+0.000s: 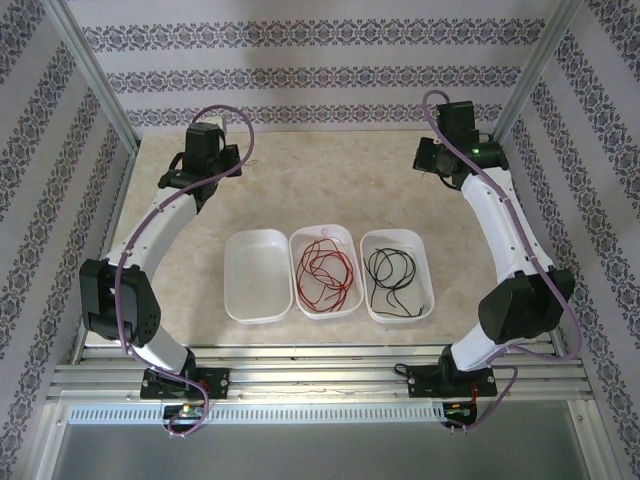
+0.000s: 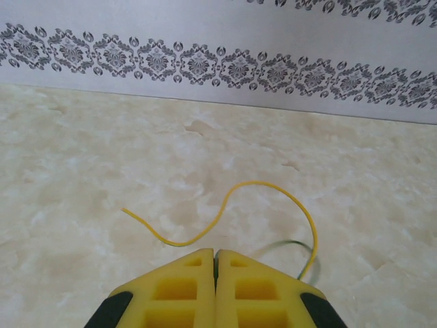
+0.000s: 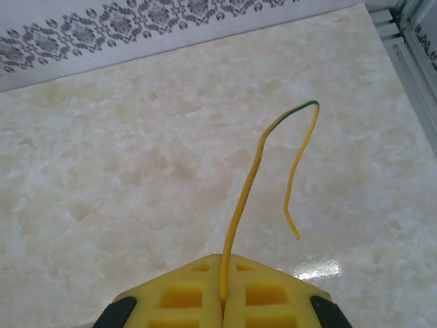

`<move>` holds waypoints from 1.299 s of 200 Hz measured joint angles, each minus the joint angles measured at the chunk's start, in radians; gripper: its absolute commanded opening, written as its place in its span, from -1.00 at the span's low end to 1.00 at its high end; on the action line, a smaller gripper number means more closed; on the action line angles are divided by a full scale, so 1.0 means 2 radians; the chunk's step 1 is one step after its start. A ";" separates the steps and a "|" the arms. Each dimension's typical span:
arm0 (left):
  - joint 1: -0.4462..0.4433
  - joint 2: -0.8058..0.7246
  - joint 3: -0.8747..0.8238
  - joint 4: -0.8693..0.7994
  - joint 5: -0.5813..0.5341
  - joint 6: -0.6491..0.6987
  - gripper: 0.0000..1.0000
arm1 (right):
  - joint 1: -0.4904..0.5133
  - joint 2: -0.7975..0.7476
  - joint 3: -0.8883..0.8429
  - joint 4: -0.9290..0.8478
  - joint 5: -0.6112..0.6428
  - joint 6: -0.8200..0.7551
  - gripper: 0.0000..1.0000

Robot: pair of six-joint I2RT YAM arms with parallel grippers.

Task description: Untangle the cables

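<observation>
A thin yellow cable [image 3: 256,157] rises from between the shut yellow fingers of my right gripper [image 3: 223,258], bends over at a green-tinted top and hangs with a free end. My left gripper [image 2: 216,253] is shut too. A yellow cable [image 2: 252,183] loops in the air before it and runs down under its right finger, so the grip point is hidden. Both grippers, left [image 1: 208,150] and right [image 1: 447,150], are held high near the back wall. A red cable [image 1: 323,270] lies coiled in the middle tray and a black cable [image 1: 392,270] in the right tray.
Three white trays stand in a row at the table's middle: an empty left one [image 1: 257,290], the middle one [image 1: 296,240] and the right one [image 1: 425,262]. Patterned walls close in the back and sides, with a metal frame rail [image 3: 410,41] at the right.
</observation>
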 measured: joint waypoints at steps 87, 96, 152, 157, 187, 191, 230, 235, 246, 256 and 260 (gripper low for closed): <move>0.000 -0.116 -0.028 -0.082 0.071 0.011 -1.00 | 0.000 -0.083 -0.024 0.003 -0.027 0.002 -1.00; -0.001 -0.129 -0.031 -0.102 0.080 0.012 -1.00 | 0.001 -0.089 -0.024 0.003 -0.031 0.003 -1.00; -0.021 -0.196 -0.074 -0.224 0.119 0.013 -1.00 | 0.005 -0.106 -0.024 0.018 -0.056 0.006 -1.00; -0.024 -0.202 -0.079 -0.232 0.123 0.013 -1.00 | 0.005 -0.106 -0.024 0.019 -0.058 0.006 -1.00; -0.032 -0.233 -0.109 -0.276 0.142 0.010 -1.00 | 0.005 -0.106 -0.023 0.021 -0.068 0.006 -1.00; -0.034 -0.237 -0.114 -0.281 0.144 0.008 -1.00 | 0.005 -0.106 -0.023 0.021 -0.069 0.006 -1.00; -0.065 -0.257 -0.166 -0.298 0.165 -0.012 -1.00 | 0.005 -0.107 -0.023 0.021 -0.079 0.015 -1.00; -0.068 -0.258 -0.172 -0.299 0.168 -0.015 -1.00 | 0.005 -0.107 -0.023 0.021 -0.081 0.016 -1.00; -0.071 -0.258 -0.181 -0.299 0.172 -0.019 -1.00 | 0.006 -0.109 -0.022 0.021 -0.083 0.018 -1.00; -0.072 -0.258 -0.187 -0.299 0.172 -0.022 -1.00 | 0.008 -0.111 -0.020 0.021 -0.085 0.018 -1.00; -0.073 -0.258 -0.190 -0.299 0.173 -0.023 -1.00 | 0.008 -0.112 -0.019 0.021 -0.087 0.019 -1.00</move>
